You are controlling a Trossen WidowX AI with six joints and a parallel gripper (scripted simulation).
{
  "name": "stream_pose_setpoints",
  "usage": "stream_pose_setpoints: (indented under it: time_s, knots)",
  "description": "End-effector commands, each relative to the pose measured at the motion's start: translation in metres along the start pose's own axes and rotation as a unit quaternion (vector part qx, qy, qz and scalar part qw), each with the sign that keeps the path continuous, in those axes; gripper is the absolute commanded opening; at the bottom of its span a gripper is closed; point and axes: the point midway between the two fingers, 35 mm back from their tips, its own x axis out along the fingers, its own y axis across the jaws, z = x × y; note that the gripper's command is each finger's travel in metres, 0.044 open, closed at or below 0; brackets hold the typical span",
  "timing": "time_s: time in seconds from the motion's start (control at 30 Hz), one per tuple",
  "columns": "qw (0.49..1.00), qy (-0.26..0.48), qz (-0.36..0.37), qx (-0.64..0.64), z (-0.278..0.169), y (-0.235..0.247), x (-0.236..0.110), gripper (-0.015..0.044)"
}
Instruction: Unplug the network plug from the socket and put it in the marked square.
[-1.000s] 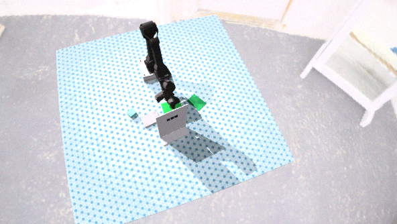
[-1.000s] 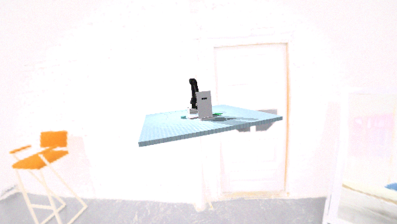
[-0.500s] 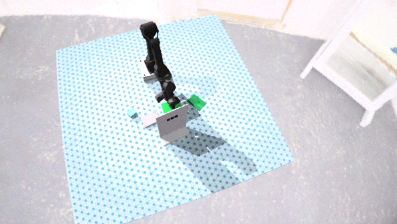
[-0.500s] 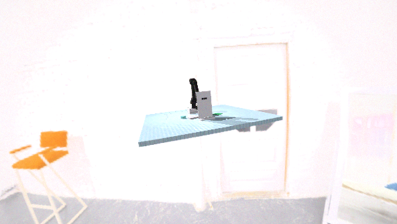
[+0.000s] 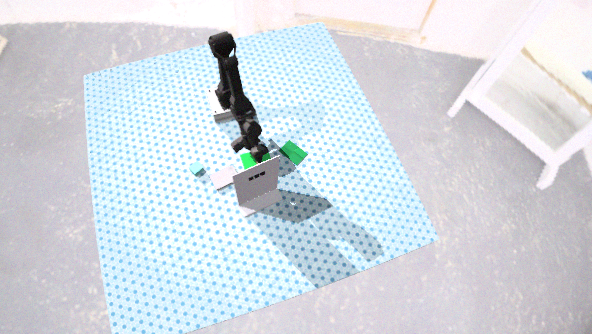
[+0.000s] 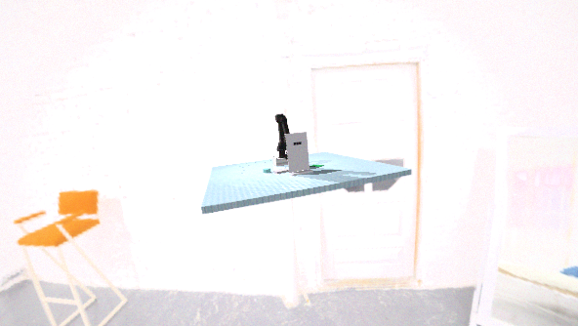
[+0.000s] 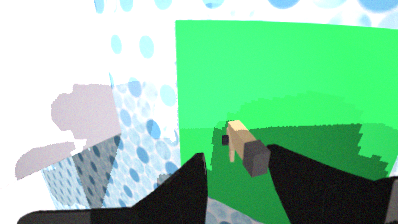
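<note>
Pincer (image 7: 235,167) spread, gripping nothing; plug (image 7: 243,146) lies between its fingers on green square (image 7: 280,75).

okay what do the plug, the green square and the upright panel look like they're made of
The plug looks like hard plastic: a matte tan body with a dull grey block end, no shine.
The marked green square looks like a flat painted or printed patch: even colour, no visible thickness.
The upright panel could be painted metal or plastic: smooth pale grey sheet with crisp dark socket openings.
</note>
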Motion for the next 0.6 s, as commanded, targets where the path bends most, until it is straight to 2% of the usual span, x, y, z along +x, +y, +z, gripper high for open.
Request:
stream_pose_setpoints:
  time_s: [0.0, 0.57]
  knots:
    - [1.0, 0.0, 0.002, 0.0, 0.0, 0.001, -0.003, 0.0156]
    - [1.0, -0.001, 0.001, 0.001, 0.001, 0.001, -0.015, 0.0156]
